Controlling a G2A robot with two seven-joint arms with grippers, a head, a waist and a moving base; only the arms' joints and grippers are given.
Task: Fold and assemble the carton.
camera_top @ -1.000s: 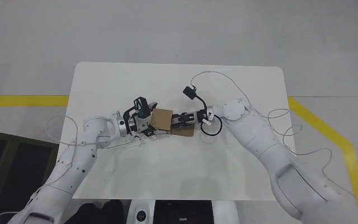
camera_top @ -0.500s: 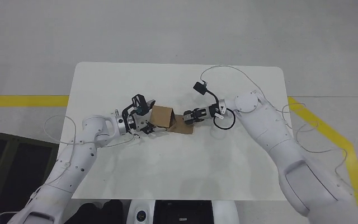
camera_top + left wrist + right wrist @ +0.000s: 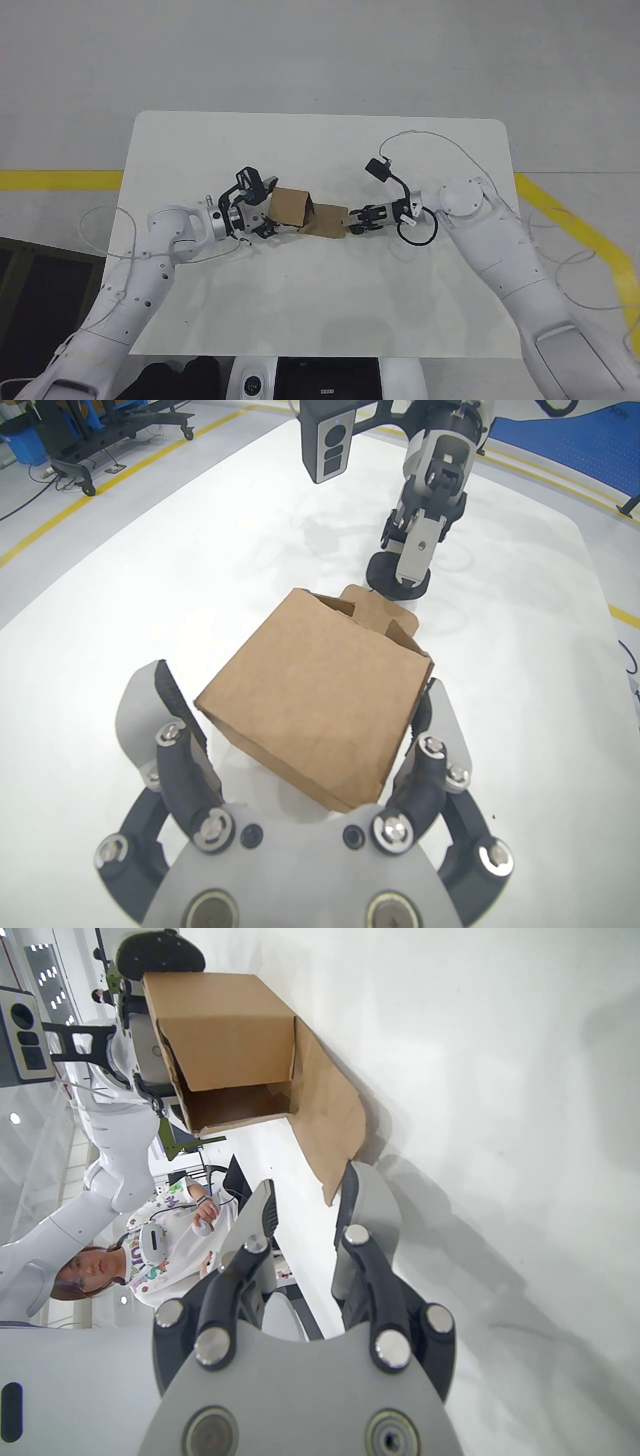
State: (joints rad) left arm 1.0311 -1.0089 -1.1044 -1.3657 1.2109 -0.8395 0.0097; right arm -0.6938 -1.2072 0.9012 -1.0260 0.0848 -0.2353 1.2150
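Near the middle of the white desk is the brown carton, on its side, partly set up as a square tube. Open end faces the right arm; the hollow inside shows in the right wrist view. 1 long flap comes out of that end and is in the air above the desk, pointing at the right arm. Small side flaps show at the open end's corners in the left wrist view.

Left jaws hold the carton at the end nearest the left arm, 1 finger on each of 2 opposite walls. Cannot tell if the carton's underside at that end rests on the desk.

Right jaws part open, nothing between them. 1 fingertip is well above the desk by the flap's outer edge, touching or just beside, cannot tell which. The other finger is also raised off the desk. A black cable loop hangs at the right wrist. Yellow floor tape runs past both desk sides.
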